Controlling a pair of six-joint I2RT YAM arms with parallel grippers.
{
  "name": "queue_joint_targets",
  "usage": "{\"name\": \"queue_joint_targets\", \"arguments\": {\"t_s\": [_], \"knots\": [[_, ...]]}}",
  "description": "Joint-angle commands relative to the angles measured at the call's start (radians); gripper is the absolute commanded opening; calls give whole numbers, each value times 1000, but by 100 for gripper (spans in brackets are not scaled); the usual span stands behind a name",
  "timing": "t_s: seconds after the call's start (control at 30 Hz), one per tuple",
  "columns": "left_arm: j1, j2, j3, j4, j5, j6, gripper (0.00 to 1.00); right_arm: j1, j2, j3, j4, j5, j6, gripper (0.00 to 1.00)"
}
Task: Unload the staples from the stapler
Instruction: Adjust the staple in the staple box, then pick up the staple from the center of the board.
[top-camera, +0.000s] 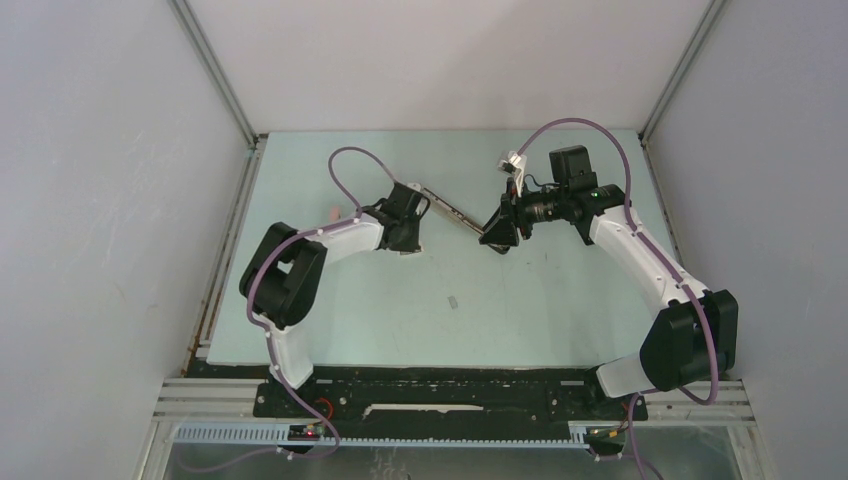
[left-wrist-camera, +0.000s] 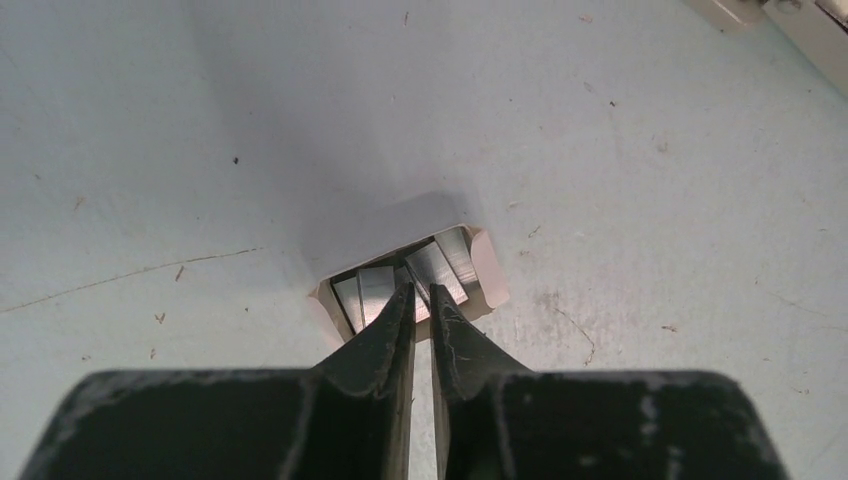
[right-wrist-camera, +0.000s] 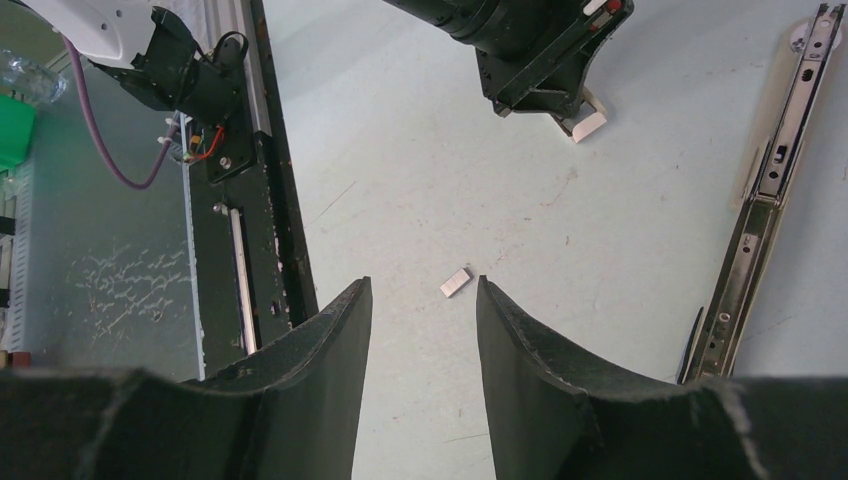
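In the overhead view the left gripper (top-camera: 407, 236) sits left of centre on the pale green table (top-camera: 560, 300), pointing down at the surface. Its wrist camera shows the two dark fingers (left-wrist-camera: 385, 335) clenched, only a sliver of light between them. Their tips rest at the near edge of the small pink box (left-wrist-camera: 490, 270), just below the middle of that frame. The box lies open upward, and the staples (left-wrist-camera: 440, 262) lie inside it as several silvery strips fanned at slightly different angles. The tips touch these strips, but from this angle I cannot tell whether one is actually pinched between them.

Below and to the right of the left gripper in the overhead view, a loose staple strip (top-camera: 452, 301) lies flat on the table, apart from both arms.

A long metal rail (top-camera: 447, 206) runs diagonally from beside the left gripper down toward the right gripper (top-camera: 497, 237), which is just right of centre. In the right wrist view that gripper's jaws stand released with a clear gap and nothing between them. The loose strip shows through that gap, lying on the table beyond, and the rail runs along the right edge of the frame, outside the fingers.
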Motion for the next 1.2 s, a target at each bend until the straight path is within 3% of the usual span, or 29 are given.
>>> {"name": "queue_joint_targets", "arguments": {"t_s": [0.0,0.23,0.47,0.8,0.97,1.17], "knots": [[5,1,79,3,-34,-2,16,-7,-4,0,0,-22,-1,51],[7,-8,79,-10,-59,-5,22,-7,-4,1,-1,-24,-2,51],[7,-38,70,-6,-41,-2,22,-6,-6,0,-1,-24,-2,51],[1,-367,-96,123,43,15,27,17,-24,0,-32,-1,-54,52],[-5,-674,-351,290,88,-6,42,73,-53,0,-51,80,-101,51],[-5,-1036,-604,381,20,-21,70,179,-100,-19,-37,191,-127,51]]}}
